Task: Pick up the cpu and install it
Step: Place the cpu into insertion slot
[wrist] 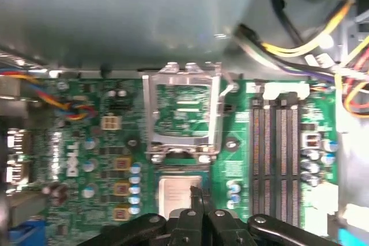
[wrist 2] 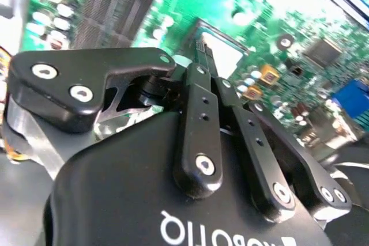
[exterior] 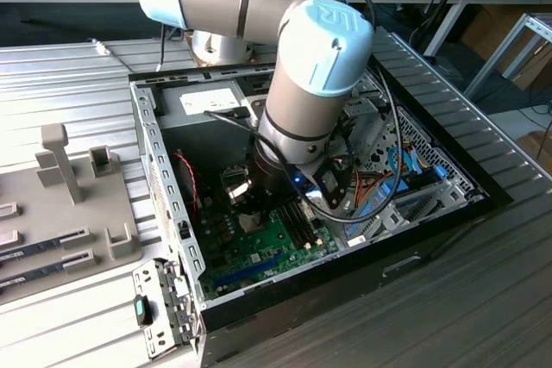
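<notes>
Cpu (wrist: 177,193) sits flat in the socket on the green motherboard (wrist: 98,142), below the raised metal socket frame (wrist: 183,110). Pincer (wrist: 197,195) hangs over its edge, fingers pressed together.

The ribbed metal surface (exterior: 69,75) carries an open black computer case (exterior: 448,230) in the middle. At the exterior view's left, a grey fixture tray (exterior: 60,204) lies flat on it, beside the case.
</notes>
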Robot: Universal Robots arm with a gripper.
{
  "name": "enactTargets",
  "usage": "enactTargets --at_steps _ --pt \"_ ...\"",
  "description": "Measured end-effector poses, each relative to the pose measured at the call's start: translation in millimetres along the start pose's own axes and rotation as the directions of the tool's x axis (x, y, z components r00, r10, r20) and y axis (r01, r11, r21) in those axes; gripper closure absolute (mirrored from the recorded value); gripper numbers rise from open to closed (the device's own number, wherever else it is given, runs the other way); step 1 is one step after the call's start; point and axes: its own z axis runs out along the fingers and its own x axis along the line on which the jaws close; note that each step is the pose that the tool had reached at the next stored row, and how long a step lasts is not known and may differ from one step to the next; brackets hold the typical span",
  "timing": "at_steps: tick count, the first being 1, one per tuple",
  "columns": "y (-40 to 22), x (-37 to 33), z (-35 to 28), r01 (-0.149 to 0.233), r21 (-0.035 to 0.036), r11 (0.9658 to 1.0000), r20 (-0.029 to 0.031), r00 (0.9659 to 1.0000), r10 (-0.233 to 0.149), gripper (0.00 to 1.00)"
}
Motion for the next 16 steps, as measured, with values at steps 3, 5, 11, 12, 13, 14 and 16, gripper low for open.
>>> enactTargets --at_steps 3,5,11,12,13,14,16 --pt "0.6 -10.5 -1.4 0.000 -0.0089 1.0000 -0.0007 1.0000 0.000 0.89" --pt "1.9 -17.0 -3.6 0.000 -0.0199 0.9998 -0.0007 1.0000 0.000 0.89" --pt "6.0 -24.2 -15.8 0.000 -0.0321 0.9995 -0.0006 1.0000 0.000 0.89" --pt "6.0 -24.2 -15.8 0.000 -0.0322 0.9995 -0.0005 1.0000 0.000 0.89" --pt "5.9 -24.2 -15.9 0.000 -0.0321 0.9995 -0.0005 1.0000 0.000 0.89" --pt "5.9 -24.2 -16.0 0.000 -0.0320 0.9995 -0.0006 1.0000 0.000 0.89" --pt "5.9 -24.2 -16.1 0.000 -0.0320 0.9995 -0.0006 1.0000 0.000 0.89"
